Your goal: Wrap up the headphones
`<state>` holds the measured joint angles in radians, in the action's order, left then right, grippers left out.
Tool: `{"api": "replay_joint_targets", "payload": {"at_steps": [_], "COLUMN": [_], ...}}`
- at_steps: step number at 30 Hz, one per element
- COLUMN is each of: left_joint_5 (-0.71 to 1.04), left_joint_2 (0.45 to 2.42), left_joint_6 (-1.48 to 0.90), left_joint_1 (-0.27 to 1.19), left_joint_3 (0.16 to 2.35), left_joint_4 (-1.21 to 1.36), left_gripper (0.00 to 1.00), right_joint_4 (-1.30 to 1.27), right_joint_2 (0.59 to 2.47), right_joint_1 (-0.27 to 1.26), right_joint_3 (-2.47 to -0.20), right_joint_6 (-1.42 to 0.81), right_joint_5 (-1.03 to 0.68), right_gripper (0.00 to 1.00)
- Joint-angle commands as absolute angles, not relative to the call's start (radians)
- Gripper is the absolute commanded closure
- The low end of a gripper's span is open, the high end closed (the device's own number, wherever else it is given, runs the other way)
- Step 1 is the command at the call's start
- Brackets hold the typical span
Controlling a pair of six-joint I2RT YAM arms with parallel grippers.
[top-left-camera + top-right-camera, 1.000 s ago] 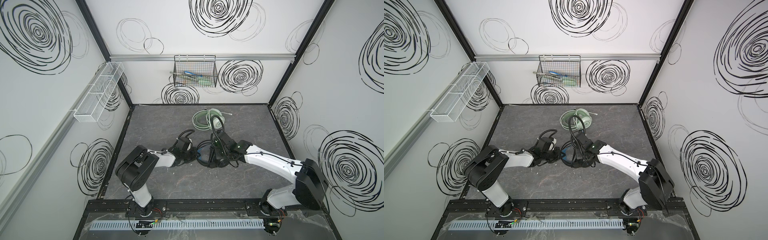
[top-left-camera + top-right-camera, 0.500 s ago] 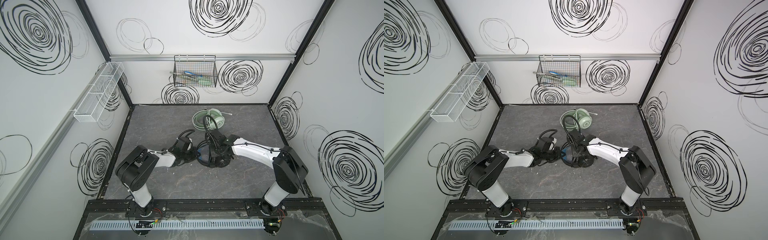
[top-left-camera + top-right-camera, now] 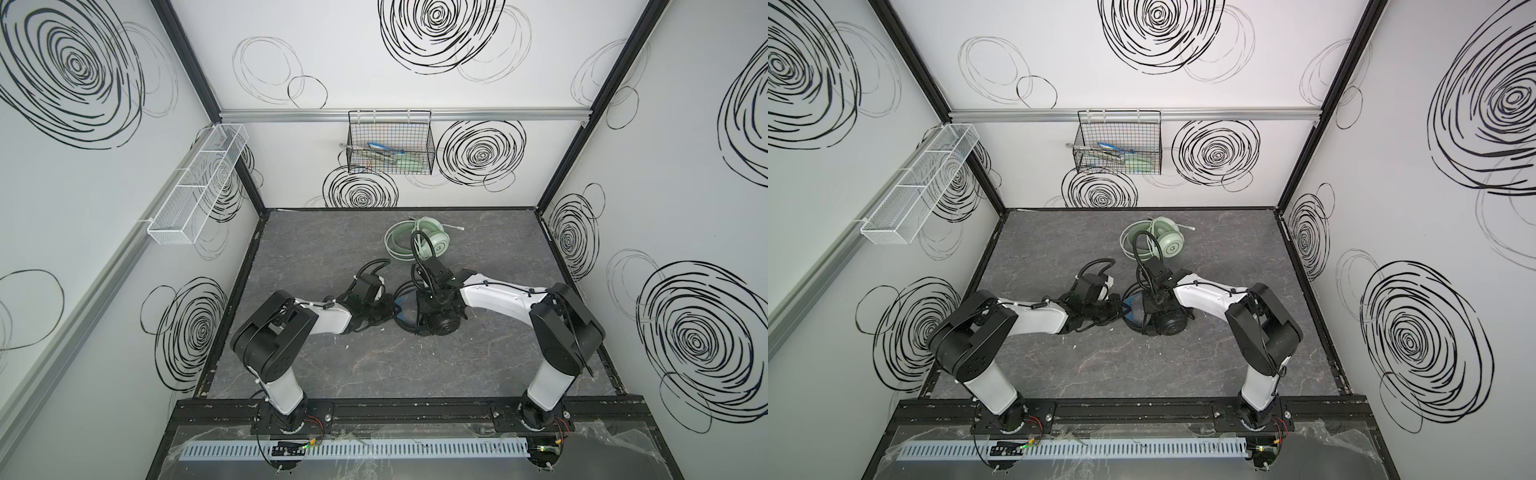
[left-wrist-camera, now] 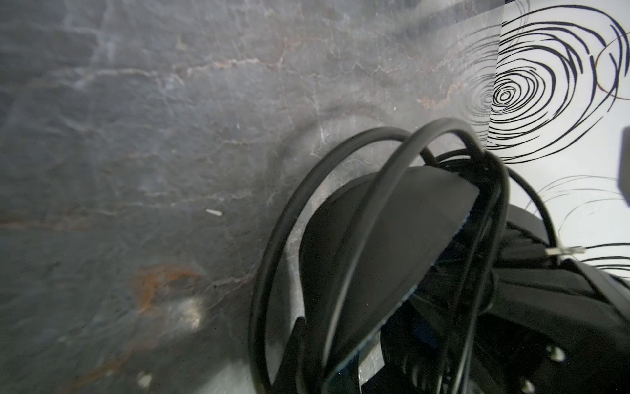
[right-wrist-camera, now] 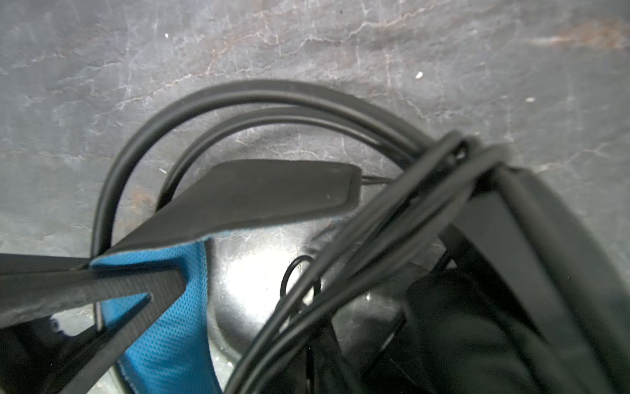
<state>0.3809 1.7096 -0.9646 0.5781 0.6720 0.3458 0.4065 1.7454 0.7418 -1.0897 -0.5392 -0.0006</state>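
The black headphones [image 3: 442,326] [image 3: 1167,326] lie mid-table, with blue headband padding [image 3: 1136,311] [image 5: 163,341] facing up. My left gripper [image 3: 390,311] [image 3: 1119,309] is shut on the headband [image 4: 392,232] [image 5: 272,194]; its fingers [image 5: 119,290] pinch the blue padding. Black cord [image 4: 283,245] [image 5: 259,92] loops round the headband in several strands. My right gripper [image 3: 432,307] [image 3: 1156,307] sits low over the earcup amid the cord strands, its jaws hidden by them. The mint-green headphones [image 3: 430,243] [image 3: 1167,241] lie behind, with their pale cord coiled [image 3: 395,245].
A black wire basket [image 3: 390,145] holding tools hangs on the back wall. A white mesh shelf [image 3: 199,183] runs along the left wall. The arms' base rail [image 3: 415,411] borders the table's front edge.
The right arm's elbow has swung in from the front right, while its gripper came down over the black headphones. The left arm has not moved.
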Motion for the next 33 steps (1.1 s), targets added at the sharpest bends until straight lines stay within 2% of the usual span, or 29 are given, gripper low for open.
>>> {"api": "replay_joint_targets", "payload": {"at_steps": [1,8,14,17,27,33], "left_joint_5": [0.452,0.467,0.47,0.469,0.469,0.469], "left_joint_2": [1.709,1.703,1.687,1.679,1.667,1.671], "left_joint_6": [-0.9,-0.894,-0.889,-0.888,-0.885,-0.892], "left_joint_1": [0.604,0.598,0.591,0.58,0.535,0.53], "left_joint_3": [0.673,0.673,0.666,0.655,0.641,0.638], "left_joint_4": [0.361,0.35,0.342,0.34,0.349,0.363], "left_gripper": [1.0,1.0,1.0,1.0,1.0,1.0], "right_joint_4": [0.317,0.289,0.332,0.361,0.474,0.503], "right_joint_2": [1.734,1.736,1.71,1.673,1.555,1.549], "right_joint_1": [0.729,0.736,0.758,0.771,0.793,0.805], "right_joint_3": [-1.052,-1.015,-1.038,-1.041,-1.03,-1.023], "right_joint_6": [-0.569,-0.583,-0.584,-0.582,-0.584,-0.586], "right_joint_5": [-0.013,-0.04,0.028,0.062,0.143,0.146], "right_gripper": [0.87,0.7,0.49,0.44,0.43,0.44]}}
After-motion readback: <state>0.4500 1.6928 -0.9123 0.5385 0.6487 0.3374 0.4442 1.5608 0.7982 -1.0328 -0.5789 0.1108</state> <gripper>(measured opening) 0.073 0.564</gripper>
